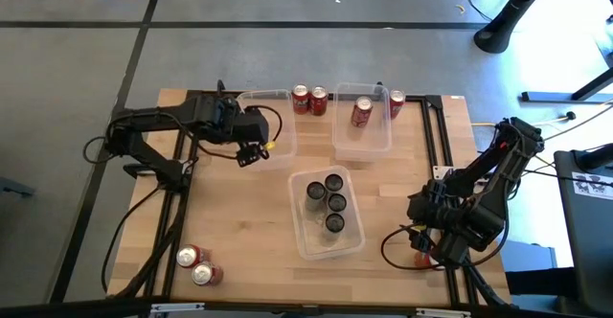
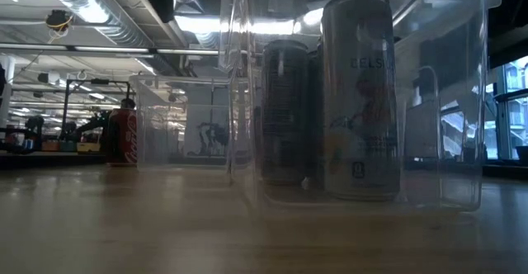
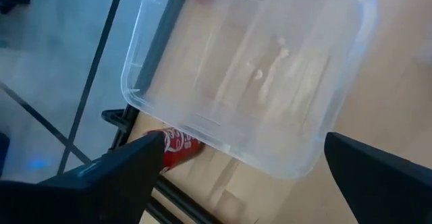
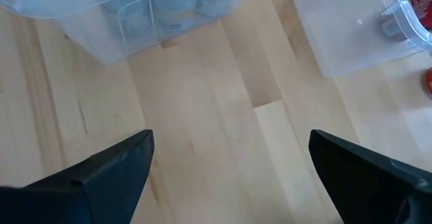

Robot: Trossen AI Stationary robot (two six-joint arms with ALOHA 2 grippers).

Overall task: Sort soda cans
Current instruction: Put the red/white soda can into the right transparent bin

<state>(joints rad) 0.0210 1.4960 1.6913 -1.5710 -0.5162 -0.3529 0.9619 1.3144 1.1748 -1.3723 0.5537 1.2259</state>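
The left end effector (image 1: 252, 152) hangs wide open and empty over a clear bin (image 1: 269, 126); red soda cans (image 1: 309, 100) stand beyond it; right end effector (image 4: 229, 177) waits wide over the worktop (image 1: 239, 222)

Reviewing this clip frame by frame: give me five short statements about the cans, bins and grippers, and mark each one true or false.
1. The clear plastic bin nearest the table's front holds four dark cans. True.
2. The left gripper is clamped on a red can. False: its fingers stand open and empty over the empty clear bin at the back left.
3. One red soda can lies inside the clear back right bin. True.
4. The light wooden table has no cans outside the bins. False: two red cans lie at its front left corner, and others stand along the back edge.
5. The right gripper is open over bare wood. True.
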